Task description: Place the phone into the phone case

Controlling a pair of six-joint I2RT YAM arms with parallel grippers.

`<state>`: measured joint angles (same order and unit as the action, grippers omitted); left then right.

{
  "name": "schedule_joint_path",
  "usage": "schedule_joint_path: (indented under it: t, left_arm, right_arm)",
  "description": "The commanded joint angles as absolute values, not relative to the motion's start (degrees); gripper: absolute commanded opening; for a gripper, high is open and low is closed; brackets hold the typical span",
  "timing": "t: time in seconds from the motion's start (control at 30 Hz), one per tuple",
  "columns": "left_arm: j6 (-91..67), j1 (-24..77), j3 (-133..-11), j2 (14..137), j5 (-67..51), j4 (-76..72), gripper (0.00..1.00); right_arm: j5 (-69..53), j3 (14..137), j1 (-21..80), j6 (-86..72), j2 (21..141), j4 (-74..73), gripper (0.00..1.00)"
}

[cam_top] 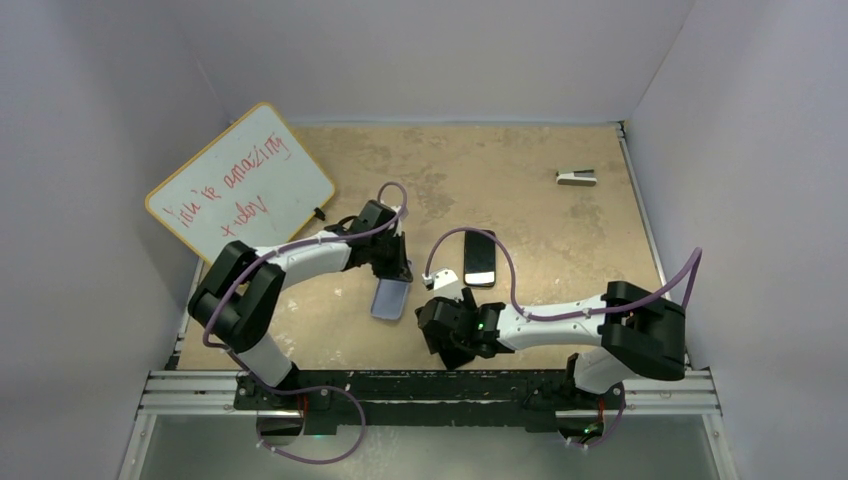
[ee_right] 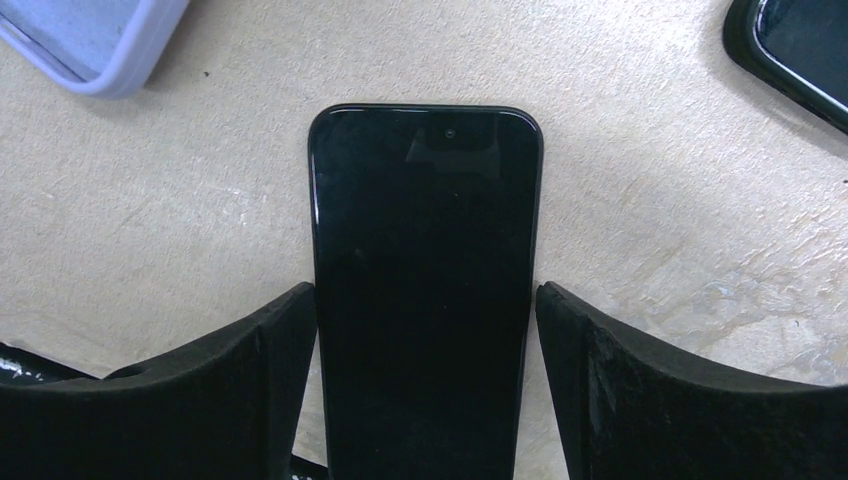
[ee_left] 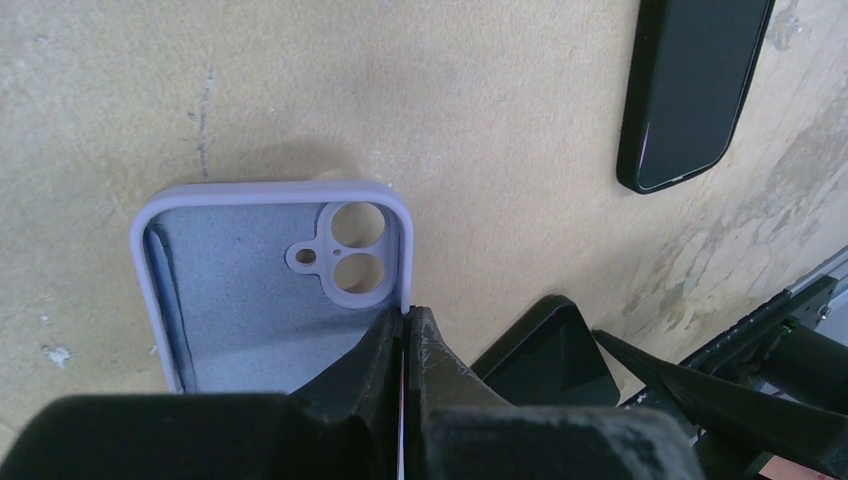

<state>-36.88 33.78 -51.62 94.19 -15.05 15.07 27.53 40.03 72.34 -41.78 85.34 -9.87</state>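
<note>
On the tan bench (cam_top: 520,170), the phone (ee_right: 425,200) lies near centre inside the spread right end effector (ee_right: 423,295); close squarely on its long edges. The left end effector (ee_left: 405,318) pinches the phone case (ee_left: 250,300) by its rim.

Tan table (cam_top: 540,160) bearing phone (ee_right: 425,290), another black slab (cam_top: 480,258), small pale object (cam_top: 577,178)

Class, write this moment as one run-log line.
left gripper: shut on phone case | right gripper: open astride phone | phone: not cased
</note>
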Motion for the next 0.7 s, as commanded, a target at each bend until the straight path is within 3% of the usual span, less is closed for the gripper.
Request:
schedule_joint_path:
  t: [0.0, 0.1, 0.2, 0.3, 0.47, 0.53, 0.67]
  left_arm:
    - [-39.7, 35.0, -51.2, 94.9, -17.2, 10.7, 0.0]
    - [-41.1, 36.0, -50.2, 95.1, -18.5, 7.2, 0.0]
    - [-42.6, 36.6, -50.0, 95.9, -18.9, 5.2, 0.0]
    - [-43.7, 36.7, -49.8, 95.7, -19.6, 3.2, 0.11]
    - [-40.9, 36.7, -51.8, 92.5, -16.3, 7.6, 0.38]
    - [-38.8, 36.6, -53.0, 91.0, -12.9, 12.0, 0.45]
    - [-35.5, 35.9, -53.1, 87.8, -6.7, 18.4, 0.48]
  right_arm:
    - [28.9, 38.9, 72.2, -44.0, 86.5, -16.9, 0.75]
    - [28.0, 37.6, 72.2, -46.0, 84.9, -18.5, 0.64]
    - [29.0, 36.4, 72.2, -47.6, 83.0, -19.4, 0.59]
    - [29.7, 35.8, 72.2, -49.4, 81.7, -20.5, 0.57]
    - [30.7, 34.2, 71.8, -51.8, 80.1, -21.3, 0.55]
    - [30.3, 33.6, 71.5, -52.1, 79.3, -20.5, 0.54]
    - [29.1, 32.9, 70.5, -51.6, 78.2, -18.7, 0.52]
